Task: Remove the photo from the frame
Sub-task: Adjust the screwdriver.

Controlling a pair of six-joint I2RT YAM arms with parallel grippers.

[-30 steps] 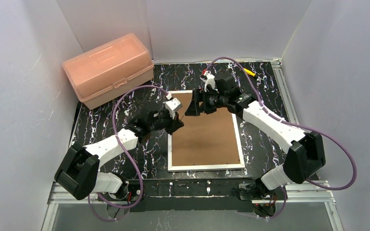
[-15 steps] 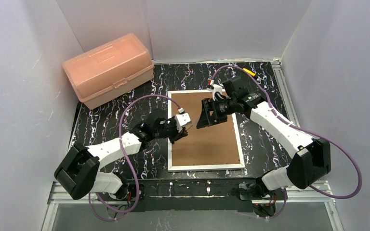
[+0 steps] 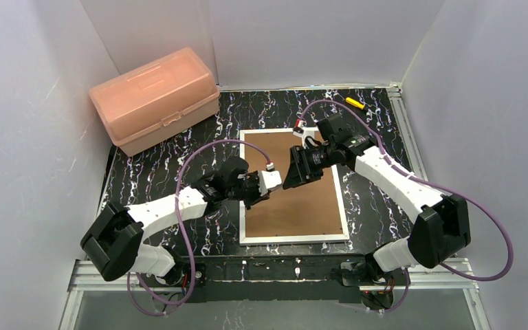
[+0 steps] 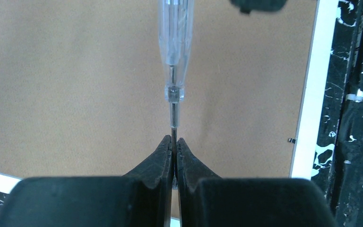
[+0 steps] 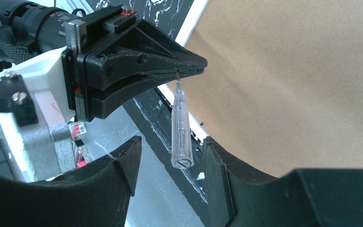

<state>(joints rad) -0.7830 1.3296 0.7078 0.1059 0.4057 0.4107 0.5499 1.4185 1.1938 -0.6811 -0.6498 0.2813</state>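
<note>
The frame lies face down on the table, its brown back up inside a narrow white border. The photo is hidden under that back. My left gripper is shut on the thin metal shaft of a clear-handled screwdriver and hovers over the frame's left part. The right gripper is open, one finger on each side of the screwdriver's handle with a gap on both sides. In the top view the right gripper faces the left one tip to tip.
A pink plastic box stands at the back left, partly off the dark marbled table. A small yellow object lies at the back right. White walls close in the sides and back.
Both grippers have moved nearer and to the right over the frame's back. The right jaws have narrowed around the screwdriver handle. The left gripper has stayed shut on the shaft.
</note>
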